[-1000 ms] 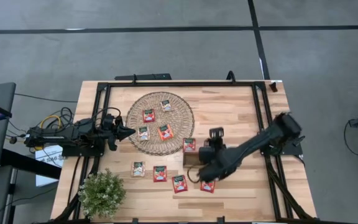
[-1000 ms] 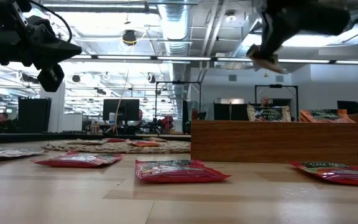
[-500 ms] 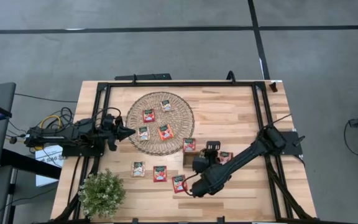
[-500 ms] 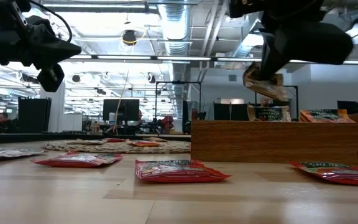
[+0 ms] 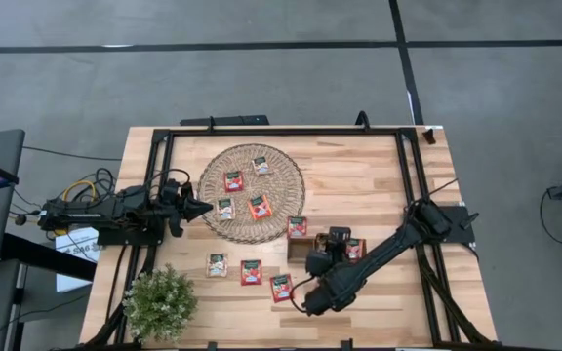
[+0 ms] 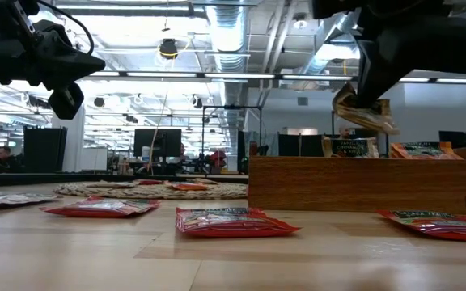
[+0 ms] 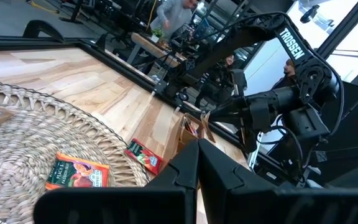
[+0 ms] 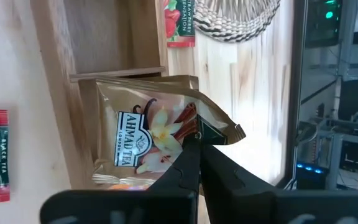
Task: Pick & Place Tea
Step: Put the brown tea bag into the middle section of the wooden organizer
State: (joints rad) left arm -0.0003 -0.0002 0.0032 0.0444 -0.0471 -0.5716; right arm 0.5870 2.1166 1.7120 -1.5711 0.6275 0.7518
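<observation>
Above the wooden tray (image 8: 98,37), right gripper (image 8: 194,146) is clamped on a beige tea sachet (image 8: 154,134) held over a compartment; left gripper (image 5: 201,206) closed, empty, beside the wicker mat (image 5: 281,195).

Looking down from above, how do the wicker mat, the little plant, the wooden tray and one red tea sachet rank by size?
Largest to smallest in the high view:
1. Wicker mat
2. Plant
3. Wooden tray, though the right arm covers much of it, so its rank against the plant is unsure
4. Red sachet
</observation>
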